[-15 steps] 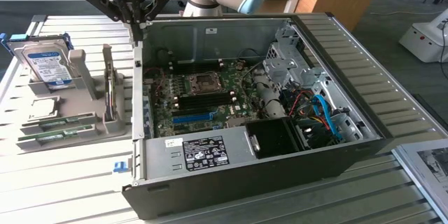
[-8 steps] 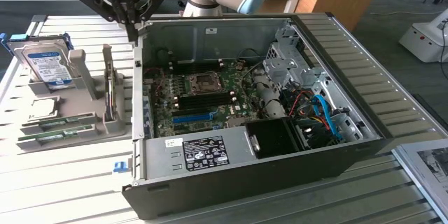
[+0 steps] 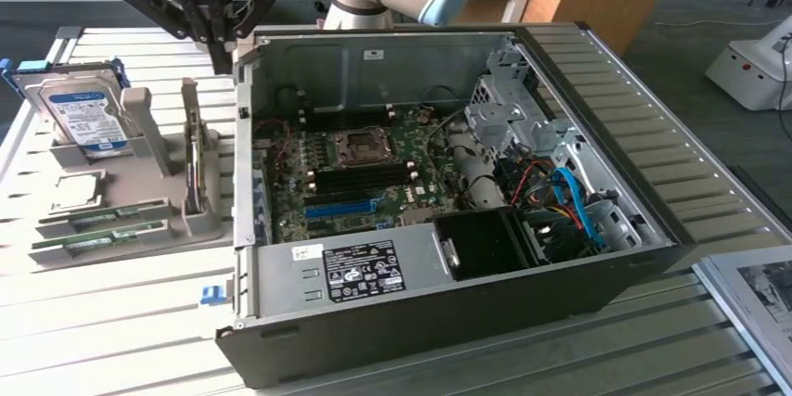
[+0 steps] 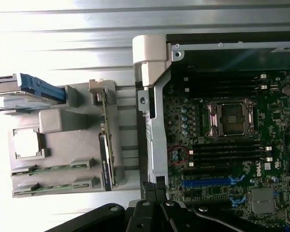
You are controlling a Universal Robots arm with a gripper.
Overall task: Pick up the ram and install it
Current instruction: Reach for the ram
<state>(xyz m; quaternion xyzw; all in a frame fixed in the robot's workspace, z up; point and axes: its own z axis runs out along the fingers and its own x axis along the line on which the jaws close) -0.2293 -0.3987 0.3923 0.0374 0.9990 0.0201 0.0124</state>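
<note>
Exterior view: my claw, pressed together and empty, hangs by the case's eleven o'clock corner; ram lies in the holder at nine.

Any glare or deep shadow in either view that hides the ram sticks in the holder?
Exterior view: the table glares pale, the case interior is shadowed around the cables, but the ram sticks are plainly visible. Wrist view: the table slats wash out to near white, the holder is evenly lit, the motherboard darker yet visible.
</note>
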